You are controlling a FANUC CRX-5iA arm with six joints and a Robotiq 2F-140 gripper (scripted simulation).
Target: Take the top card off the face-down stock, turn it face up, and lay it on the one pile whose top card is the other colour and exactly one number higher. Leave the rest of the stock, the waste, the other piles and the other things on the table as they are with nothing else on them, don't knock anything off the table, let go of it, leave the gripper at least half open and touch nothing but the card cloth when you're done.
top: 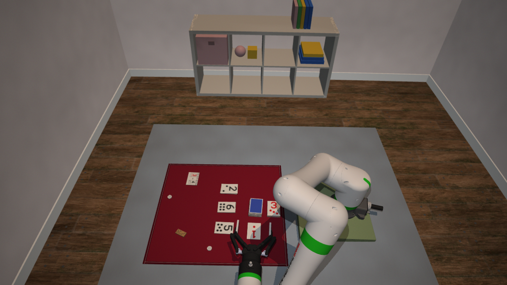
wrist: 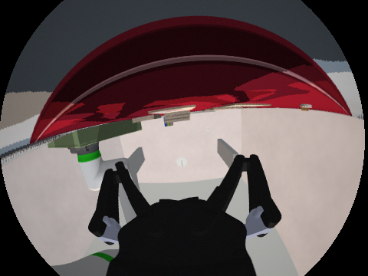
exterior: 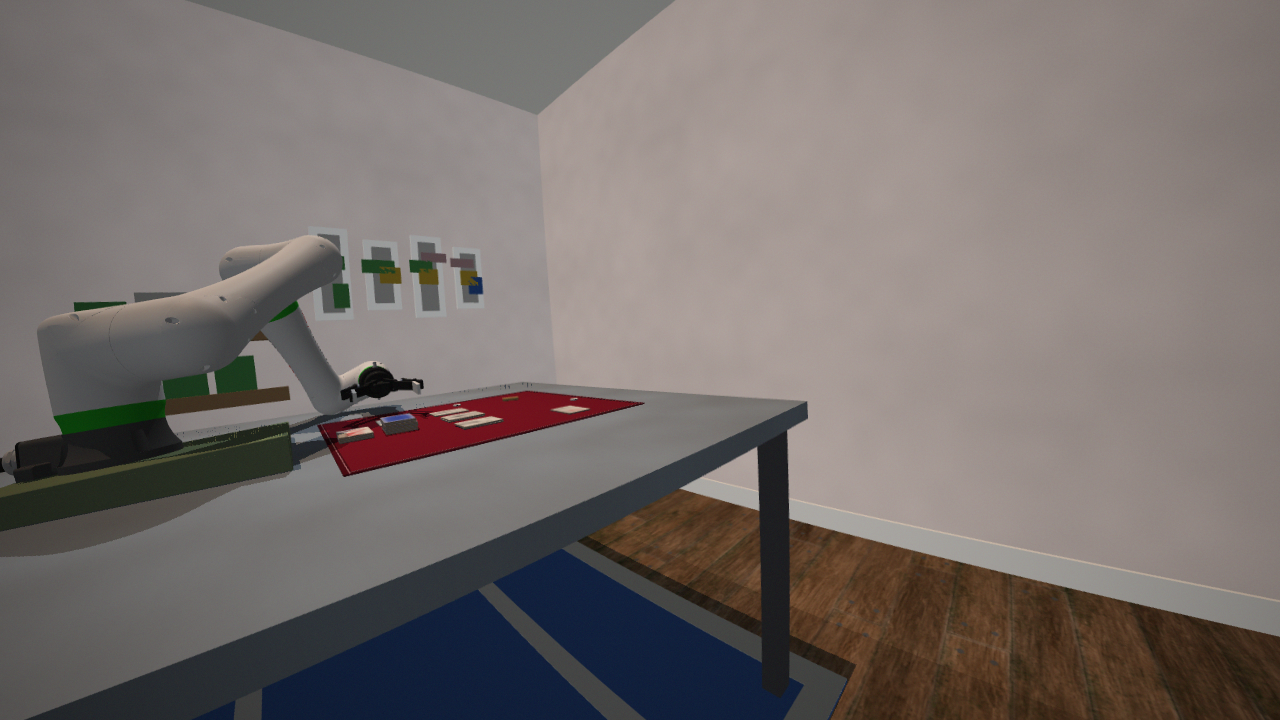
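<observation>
- So the gripper (top: 253,227) (exterior: 383,388) (wrist: 179,149) is wide open and has hold of nothing. The red 1 (top: 253,234) (wrist: 172,110) is face up between the fingers as seen from above, looks flat on the cloth (top: 198,212) (exterior: 402,447) (wrist: 211,42), not on a pile.
- It needs to end up on the black 2 (top: 229,189) (exterior: 478,421), imo.
- Biggest worry: one finger looks right next to the black 5 (top: 223,227) (exterior: 447,411) (wrist: 251,105) from above. A low sideways move could shove that pile.
- The stock (top: 255,206) (exterior: 399,424) (wrist: 177,116) is just beyond the 1, so pushing forward could knock it crooked.
- Thin flat card = rough regrip. Fingers a bit high miss it; too hard a squeeze probably bows or flips it.
- Wrong pile is possible too: the black 6 (top: 226,206) (exterior: 463,415) sits between 5 and 2.
- Counts: three black-topped piles, one stock, one red 3 waste (top: 273,208) (exterior: 354,434), one loose red 1.
- Extras: one 3/4 card (top: 192,178) (exterior: 570,409), one domino (top: 180,232) (exterior: 510,397), two white discs (top: 209,247).
</observation>
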